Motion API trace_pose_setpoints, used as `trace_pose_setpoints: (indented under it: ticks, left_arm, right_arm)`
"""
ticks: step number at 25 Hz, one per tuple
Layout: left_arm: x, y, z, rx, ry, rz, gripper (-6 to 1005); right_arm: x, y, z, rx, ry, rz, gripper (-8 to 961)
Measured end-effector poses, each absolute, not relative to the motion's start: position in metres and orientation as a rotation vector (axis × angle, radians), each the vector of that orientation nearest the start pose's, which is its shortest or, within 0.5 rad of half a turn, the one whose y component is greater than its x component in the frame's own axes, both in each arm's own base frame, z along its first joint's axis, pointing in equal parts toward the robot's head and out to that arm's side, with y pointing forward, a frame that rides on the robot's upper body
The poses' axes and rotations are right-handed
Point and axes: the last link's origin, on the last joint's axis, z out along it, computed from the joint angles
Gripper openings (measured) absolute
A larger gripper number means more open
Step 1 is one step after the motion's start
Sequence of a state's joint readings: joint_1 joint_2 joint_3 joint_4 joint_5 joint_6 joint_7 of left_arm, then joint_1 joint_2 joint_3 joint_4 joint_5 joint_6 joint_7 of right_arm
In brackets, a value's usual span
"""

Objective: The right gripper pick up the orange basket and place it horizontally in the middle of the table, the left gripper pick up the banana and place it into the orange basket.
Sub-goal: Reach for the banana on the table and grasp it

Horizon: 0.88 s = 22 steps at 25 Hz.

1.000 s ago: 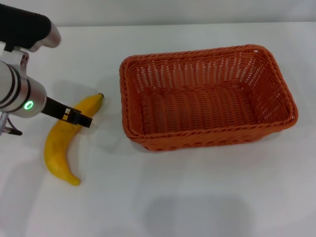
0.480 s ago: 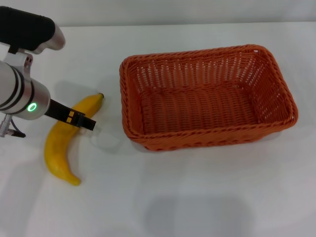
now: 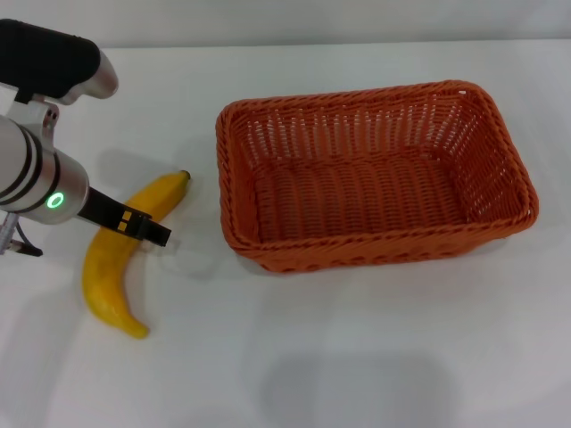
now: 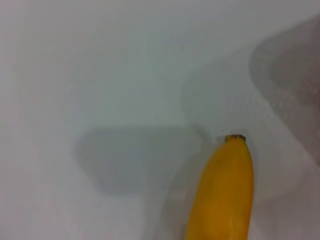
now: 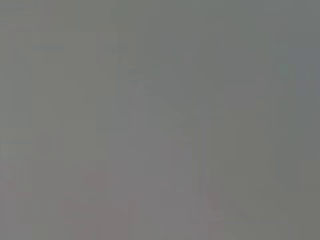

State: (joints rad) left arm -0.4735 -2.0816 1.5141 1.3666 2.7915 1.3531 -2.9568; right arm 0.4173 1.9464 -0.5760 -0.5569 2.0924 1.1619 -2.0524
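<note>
My left gripper [image 3: 147, 227], whose opening I cannot tell, hangs over the upper part of the banana [image 3: 111, 267], which runs from 7 to 1 o'clock.

Our left arm reaches in from the left edge of the head view, silver with black bands and a lit green ring. Our left hand [image 3: 147, 230] points its thin black, yellow-marked fingers down and rightward.
</note>
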Motion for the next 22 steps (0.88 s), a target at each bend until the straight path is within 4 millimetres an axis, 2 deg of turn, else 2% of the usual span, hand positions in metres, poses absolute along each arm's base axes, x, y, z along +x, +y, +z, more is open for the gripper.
trace_pose_setpoints:
  ticks: [18, 22]
  left_arm:
    - [-0.2198, 0.3459, -0.0012, -2.181, -1.226, 0.504, 776]
    - [-0.2204, 0.3446, -0.0011, -2.186, -1.228, 0.522, 613]
  right_arm:
    - [0.3339, 0.3693, 0.1728, -1.526, 0.554, 1.021, 843]
    - [0.3334, 0.3692, 0.1725, -1.526, 0.553, 1.024, 843]
